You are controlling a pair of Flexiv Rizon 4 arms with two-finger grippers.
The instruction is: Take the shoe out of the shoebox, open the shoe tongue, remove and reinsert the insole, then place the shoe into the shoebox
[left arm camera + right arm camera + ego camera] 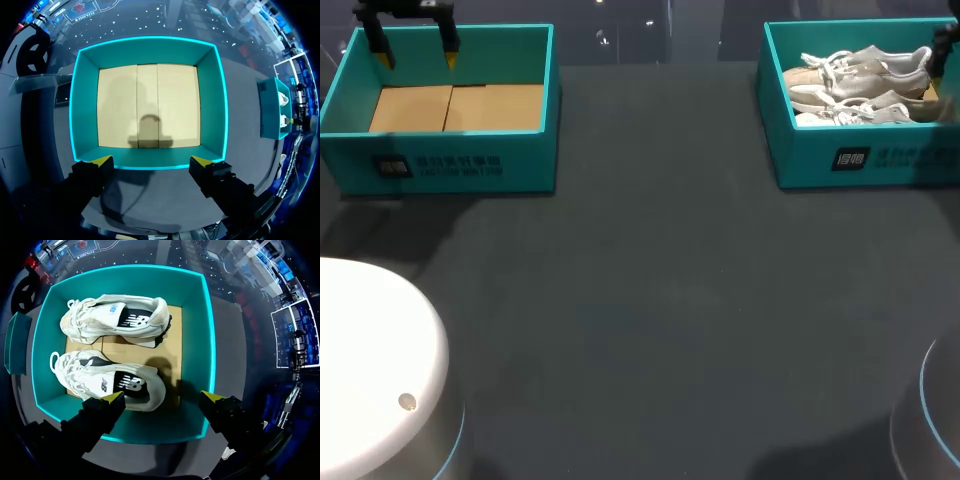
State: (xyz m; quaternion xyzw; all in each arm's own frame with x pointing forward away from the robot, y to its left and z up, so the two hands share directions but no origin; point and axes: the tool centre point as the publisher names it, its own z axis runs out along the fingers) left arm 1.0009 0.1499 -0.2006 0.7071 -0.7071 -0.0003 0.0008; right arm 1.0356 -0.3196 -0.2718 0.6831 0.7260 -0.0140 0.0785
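The left gripper is held spread above a brown-floored teal cardboard shoebox's near wall; the right gripper, likewise spread, above a second teal shoebox containing two white sneakers.

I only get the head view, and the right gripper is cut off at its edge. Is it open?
Observer: Yes, the right gripper is open and empty, above the shoebox wall.
Operator: Which shoe is closest?
Observer: The nearer shoe sits upright beside one fingertip; the farther shoe lies beyond it.
Operator: Insoles in?
Observer: Both shoes show dark insoles inside.
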